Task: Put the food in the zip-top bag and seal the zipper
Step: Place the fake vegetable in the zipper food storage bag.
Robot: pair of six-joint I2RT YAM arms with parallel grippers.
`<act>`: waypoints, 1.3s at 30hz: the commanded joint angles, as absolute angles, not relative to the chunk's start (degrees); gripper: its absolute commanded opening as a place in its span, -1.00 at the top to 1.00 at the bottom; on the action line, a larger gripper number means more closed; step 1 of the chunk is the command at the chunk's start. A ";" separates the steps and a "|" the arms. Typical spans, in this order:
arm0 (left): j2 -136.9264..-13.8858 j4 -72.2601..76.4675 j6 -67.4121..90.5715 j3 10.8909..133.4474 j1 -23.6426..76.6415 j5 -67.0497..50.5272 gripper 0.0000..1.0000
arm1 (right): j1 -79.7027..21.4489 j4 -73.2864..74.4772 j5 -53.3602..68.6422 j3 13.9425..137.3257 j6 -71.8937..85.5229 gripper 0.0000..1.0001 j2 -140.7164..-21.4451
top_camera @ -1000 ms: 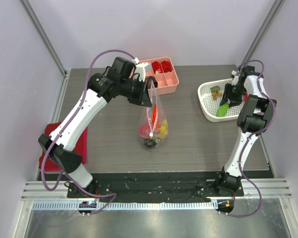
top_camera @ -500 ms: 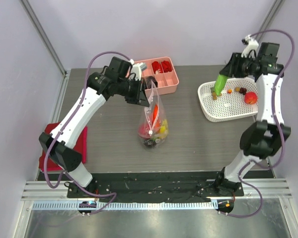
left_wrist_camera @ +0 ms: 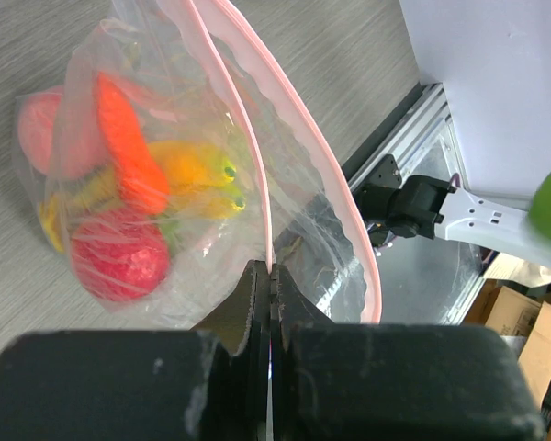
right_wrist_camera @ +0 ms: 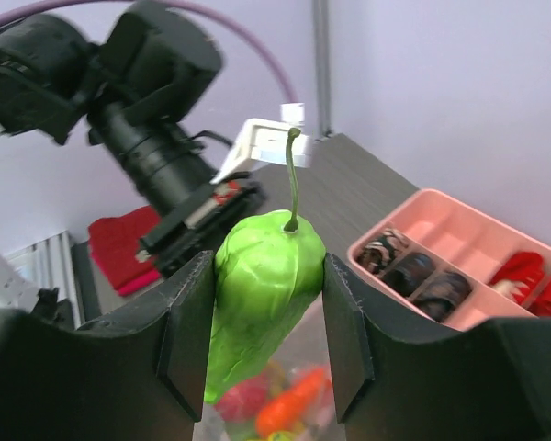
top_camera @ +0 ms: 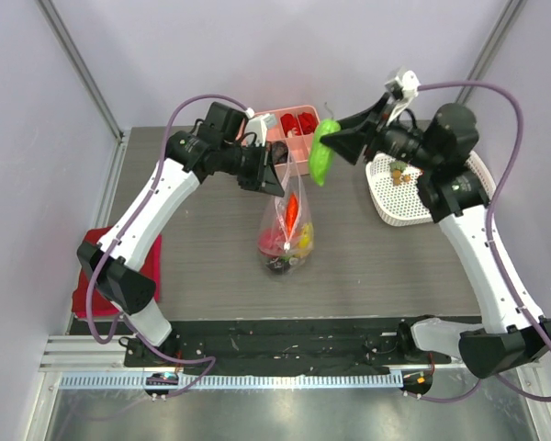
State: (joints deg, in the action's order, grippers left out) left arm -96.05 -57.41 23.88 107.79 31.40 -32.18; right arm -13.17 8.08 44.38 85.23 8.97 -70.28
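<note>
Left gripper (top_camera: 276, 175) clamped on the pink zipper strip (left_wrist_camera: 305, 138) of a clear crinkly zip-top bag (top_camera: 288, 213) of toy food (top_camera: 281, 246), mid-table. Right gripper (top_camera: 337, 145) clamps a green toy pepper (top_camera: 323, 156) just right of it.

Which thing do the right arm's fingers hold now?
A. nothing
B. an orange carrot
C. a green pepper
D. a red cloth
C: in the right wrist view a green pepper with a thin stem sits clamped between the right fingers.
</note>
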 commanded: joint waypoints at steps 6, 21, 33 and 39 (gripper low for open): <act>-95.36 -55.46 24.96 109.95 31.20 -34.98 1.00 | -28.47 -6.07 37.53 76.91 3.79 0.98 -68.47; -94.57 -55.37 25.75 108.63 28.83 -37.35 1.00 | -33.40 5.17 24.96 70.48 -16.00 0.98 -68.64; -94.22 -54.49 26.10 108.46 28.74 -37.09 1.00 | -32.61 17.22 22.76 76.80 6.94 -0.29 -71.63; -94.13 -54.40 26.19 108.28 28.74 -36.74 1.00 | -23.05 17.93 29.33 83.57 13.79 -0.61 -74.70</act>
